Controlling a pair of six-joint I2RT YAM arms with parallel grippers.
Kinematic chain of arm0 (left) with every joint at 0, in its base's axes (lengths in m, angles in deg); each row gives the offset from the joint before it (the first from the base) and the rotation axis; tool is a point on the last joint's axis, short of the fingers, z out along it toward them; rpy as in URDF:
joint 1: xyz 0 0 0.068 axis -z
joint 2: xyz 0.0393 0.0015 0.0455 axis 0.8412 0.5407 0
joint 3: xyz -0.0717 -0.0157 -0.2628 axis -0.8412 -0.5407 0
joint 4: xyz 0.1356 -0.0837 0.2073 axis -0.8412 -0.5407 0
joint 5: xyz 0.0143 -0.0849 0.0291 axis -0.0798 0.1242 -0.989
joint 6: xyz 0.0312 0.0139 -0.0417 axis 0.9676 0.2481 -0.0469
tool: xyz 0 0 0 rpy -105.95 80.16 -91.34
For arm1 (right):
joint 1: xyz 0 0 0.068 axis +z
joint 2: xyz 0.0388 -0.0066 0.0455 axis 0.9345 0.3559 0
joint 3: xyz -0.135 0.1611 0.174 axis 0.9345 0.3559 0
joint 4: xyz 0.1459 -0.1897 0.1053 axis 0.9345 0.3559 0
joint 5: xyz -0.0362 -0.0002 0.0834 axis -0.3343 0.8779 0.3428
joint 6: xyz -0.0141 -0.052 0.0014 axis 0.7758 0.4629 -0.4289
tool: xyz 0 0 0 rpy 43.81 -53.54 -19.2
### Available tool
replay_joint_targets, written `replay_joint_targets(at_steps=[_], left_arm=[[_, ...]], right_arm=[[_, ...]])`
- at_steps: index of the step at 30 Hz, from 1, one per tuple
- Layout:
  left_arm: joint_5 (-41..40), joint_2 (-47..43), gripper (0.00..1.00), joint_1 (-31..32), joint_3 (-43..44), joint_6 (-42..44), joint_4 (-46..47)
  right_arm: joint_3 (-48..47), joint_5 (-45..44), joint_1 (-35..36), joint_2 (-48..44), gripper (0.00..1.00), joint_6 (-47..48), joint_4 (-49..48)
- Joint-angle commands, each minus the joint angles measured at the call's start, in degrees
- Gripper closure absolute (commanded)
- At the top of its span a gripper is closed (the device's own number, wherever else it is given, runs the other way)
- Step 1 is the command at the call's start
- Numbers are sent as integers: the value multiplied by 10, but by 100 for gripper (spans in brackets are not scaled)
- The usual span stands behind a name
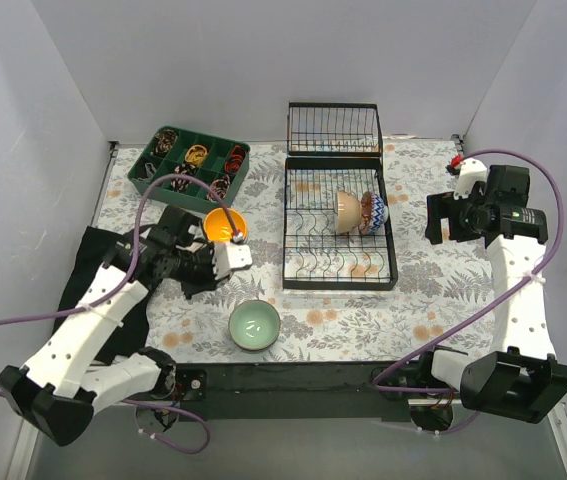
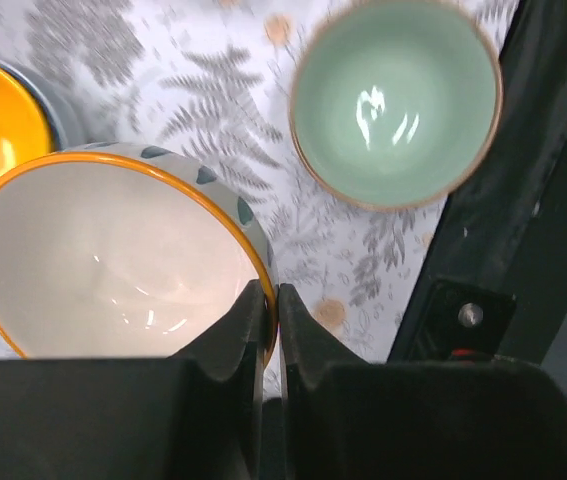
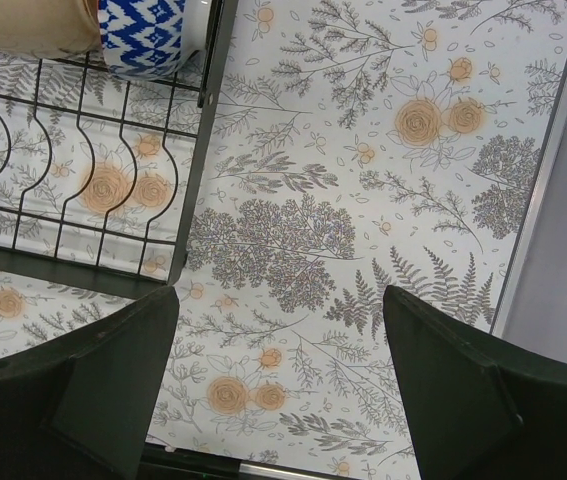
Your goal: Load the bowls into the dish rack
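the orange-rimmed bowl (image 2: 113, 260) was pinched at its rim by the left gripper (image 2: 271, 296), left of the dish rack (image 1: 339, 285). a level carry and upright slotting between free tines were advised. the right gripper (image 3: 281, 296) was seen spread, empty.

Robot lab booth: plain white walls (image 1: 263, 50), floral-clothed table (image 1: 423, 300).
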Motion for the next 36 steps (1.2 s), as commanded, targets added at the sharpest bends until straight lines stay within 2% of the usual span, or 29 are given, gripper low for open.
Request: replay_joint_targets(at_steps=[1, 6, 7, 9, 10, 12, 15, 17, 18, 20, 23, 24, 27, 29, 36], left_arm=[[74, 85, 100, 0, 120, -40, 69], [176, 177, 100, 0, 197, -168, 221], [205, 189, 100, 0, 199, -224, 291], [239, 223, 100, 0, 196, -280, 367], [264, 240, 100, 0, 194, -345, 438], [284, 286, 100, 0, 195, -414, 504], [307, 343, 100, 0, 186, -538, 652], [314, 368, 100, 0, 176, -617, 711], [315, 393, 100, 0, 174, -643, 774], [317, 422, 100, 0, 174, -692, 816], [323, 463, 100, -1, 159, -793, 920], [325, 475, 100, -1, 152, -850, 980], [318, 518, 100, -7, 140, -930, 1072], [309, 549, 100, -15, 134, -1012, 1115], [296, 623, 100, -22, 166, -1075, 1174]], right_arm=[[-11, -11, -2, 6, 9, -15, -23], [-28, -48, -9, 14, 9, -38, -28], [-35, -52, -10, 15, 9, -46, -27], [-42, -59, -13, 15, 9, -51, -24], [-47, -62, -13, 17, 9, -53, -20], [-55, -67, -13, 22, 9, -56, -10], [-71, -77, -14, 29, 9, -54, 11], [-80, -92, -13, 34, 9, -52, 19], [-84, -97, -13, 37, 9, -52, 24], [-91, -108, -13, 40, 9, -54, 34], [-95, -117, -14, 41, 9, -58, 42], [-94, -118, -14, 42, 9, -60, 44], [-94, -137, -13, 43, 9, -69, 50], [-94, -141, -14, 44, 9, -72, 52], [-95, -157, -13, 50, 9, -69, 58]])
